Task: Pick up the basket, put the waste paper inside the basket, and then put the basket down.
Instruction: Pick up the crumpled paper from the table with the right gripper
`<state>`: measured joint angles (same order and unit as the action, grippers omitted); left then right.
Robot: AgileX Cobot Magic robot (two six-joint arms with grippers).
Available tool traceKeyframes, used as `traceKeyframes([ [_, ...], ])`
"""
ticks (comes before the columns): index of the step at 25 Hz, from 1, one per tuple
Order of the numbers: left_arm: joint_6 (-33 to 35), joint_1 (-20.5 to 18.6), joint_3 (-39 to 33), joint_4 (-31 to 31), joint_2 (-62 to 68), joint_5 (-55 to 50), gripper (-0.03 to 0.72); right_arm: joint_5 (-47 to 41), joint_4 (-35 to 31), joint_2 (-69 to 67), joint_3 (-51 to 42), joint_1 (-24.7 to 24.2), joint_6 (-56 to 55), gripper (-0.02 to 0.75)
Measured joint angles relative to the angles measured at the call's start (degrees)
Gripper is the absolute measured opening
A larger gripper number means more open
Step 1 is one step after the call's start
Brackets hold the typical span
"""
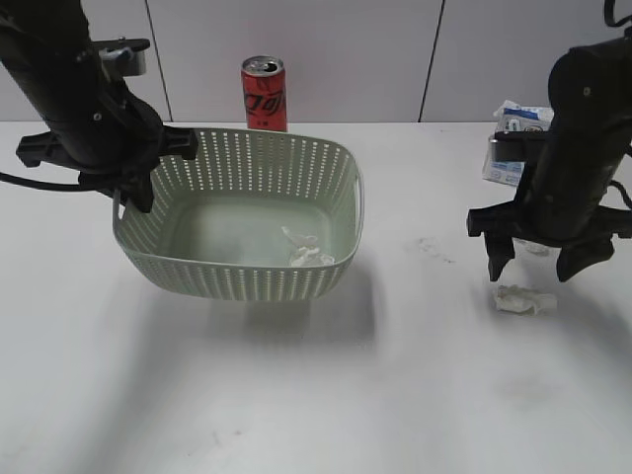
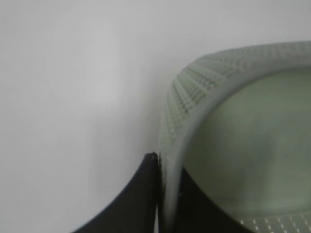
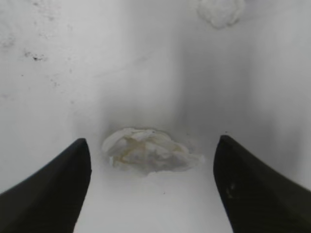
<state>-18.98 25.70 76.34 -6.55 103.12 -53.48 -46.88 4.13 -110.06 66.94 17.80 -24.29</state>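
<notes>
The sage-green basket (image 1: 247,281) hangs tilted above the table, its left rim pinched in my left gripper (image 1: 133,193). The left wrist view shows the jaws (image 2: 165,165) shut on the basket's wall (image 2: 194,97). One waste paper wad (image 1: 306,249) lies inside the basket near its front right corner. My right gripper (image 1: 533,275) is open and empty, low over a second wad (image 1: 523,299) on the table. In the right wrist view that wad (image 3: 150,151) lies between the open jaws (image 3: 153,141). A third wad (image 3: 219,10) lies farther back.
A red drink can (image 1: 264,94) stands upright behind the basket near the wall. A blue-and-white milk carton (image 1: 513,138) sits at the back right, behind my right arm. The white table (image 1: 296,395) has small dark specks right of the basket.
</notes>
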Motion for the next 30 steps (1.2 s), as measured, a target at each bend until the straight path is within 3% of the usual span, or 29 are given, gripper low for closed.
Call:
traceKeyframes([
  [6,0.0,0.0,0.0,0.3,0.0,0.0,0.001,0.5,0.1,-5.2,-0.5,0.0,-1.1,0.592],
  [9,0.0,0.0,0.0,0.5,0.0,0.1,0.001,0.5,-1.5,-6.0,-0.5,0.0,-1.2,0.552],
  [12,0.0,0.0,0.0,0.5,0.0,0.4,0.001,0.5,-3.1,-6.3,-0.4,0.0,-1.1,0.450],
  [18,0.0,0.0,0.0,0.5,0.0,0.6,0.001,0.7,-4.1,-6.5,-0.3,0.0,2.2,0.092],
  [25,0.0,0.0,0.0,0.5,0.0,0.9,0.001,0.6,-7.8,-0.7,0.3,0.9,7.6,0.076],
  [30,0.0,0.0,0.0,0.5,0.0,1.8,0.001,0.5,-17.3,7.3,8.7,7.4,23.4,0.076],
])
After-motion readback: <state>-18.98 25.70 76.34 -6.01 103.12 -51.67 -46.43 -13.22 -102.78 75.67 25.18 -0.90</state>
